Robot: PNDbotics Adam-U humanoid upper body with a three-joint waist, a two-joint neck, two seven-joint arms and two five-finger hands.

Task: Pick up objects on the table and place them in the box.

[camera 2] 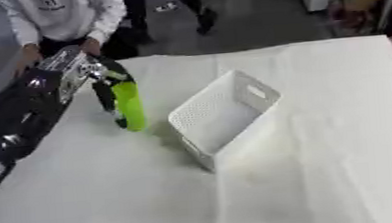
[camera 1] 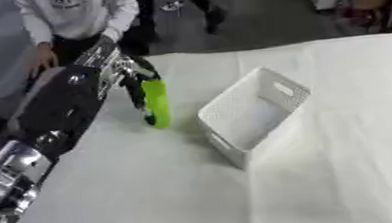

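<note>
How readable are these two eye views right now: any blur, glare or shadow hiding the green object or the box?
Left eye view: soft blur throughout; the bright green elongated object reads only as colour and shape in the left hand, whose dark fingers merge together. Right eye view: equally soft; the white perforated plastic box throws a faint shadow on the white table; no glare.
</note>
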